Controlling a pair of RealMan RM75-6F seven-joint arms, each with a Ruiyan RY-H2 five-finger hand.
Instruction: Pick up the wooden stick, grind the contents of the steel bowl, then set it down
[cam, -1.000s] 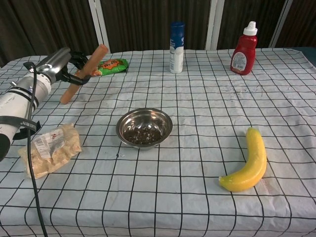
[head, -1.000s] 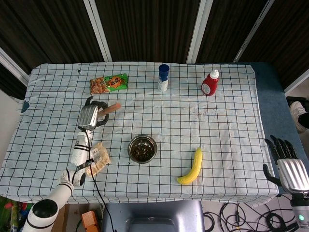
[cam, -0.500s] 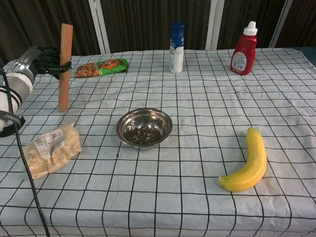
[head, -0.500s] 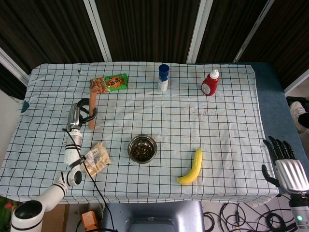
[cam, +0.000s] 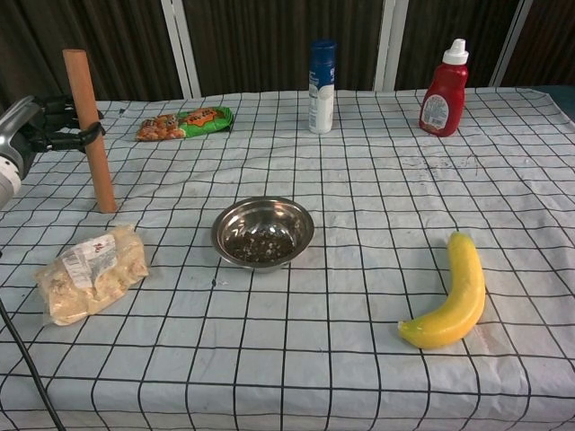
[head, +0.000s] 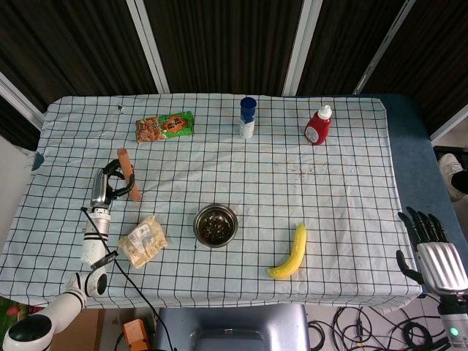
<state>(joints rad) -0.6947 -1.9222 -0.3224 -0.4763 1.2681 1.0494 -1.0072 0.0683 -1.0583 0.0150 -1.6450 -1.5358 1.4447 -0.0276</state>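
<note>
My left hand (cam: 36,126) gripped the round brown wooden stick (cam: 90,130), nearly upright. My right hand (head: 433,248) hung spread, holding nothing. Writing on the green snack packet (cam: 184,123) was unreadable.

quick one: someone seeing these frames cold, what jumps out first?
Probably the wooden stick, held nearly upright by the left hand at the table's left edge, its lower end at the checked cloth. Then the steel bowl mid-table, and the banana to its right.
</note>
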